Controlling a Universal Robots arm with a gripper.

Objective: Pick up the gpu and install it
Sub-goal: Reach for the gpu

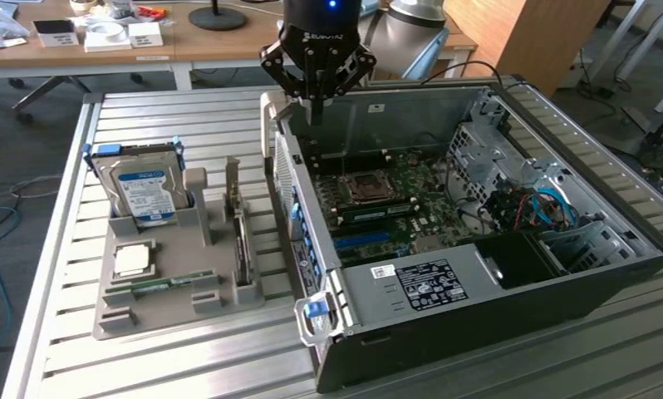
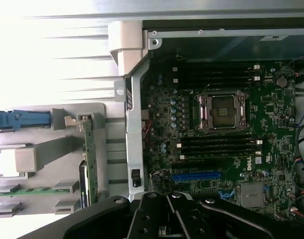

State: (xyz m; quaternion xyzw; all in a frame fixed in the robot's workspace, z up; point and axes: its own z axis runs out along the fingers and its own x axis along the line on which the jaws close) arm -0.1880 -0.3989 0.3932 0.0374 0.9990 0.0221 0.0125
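GPU not yet picked up: 0 of 2 steps done.
The gripper (image 1: 315,110) hangs over the computer case (image 1: 443,349), jaws clenched on nothing. The gpu (image 1: 236,229) stands on edge in the grey holder (image 1: 159,314) just beside the case, and the case's blue slot (image 1: 365,241) appears empty.

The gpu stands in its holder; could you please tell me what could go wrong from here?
1. The gripper hangs shut by the case wall; lowered onto the gpu like that, it would probably strike the card's top edge.
2. The gpu stands upright close beside that wall, so a widened gripper might catch it.
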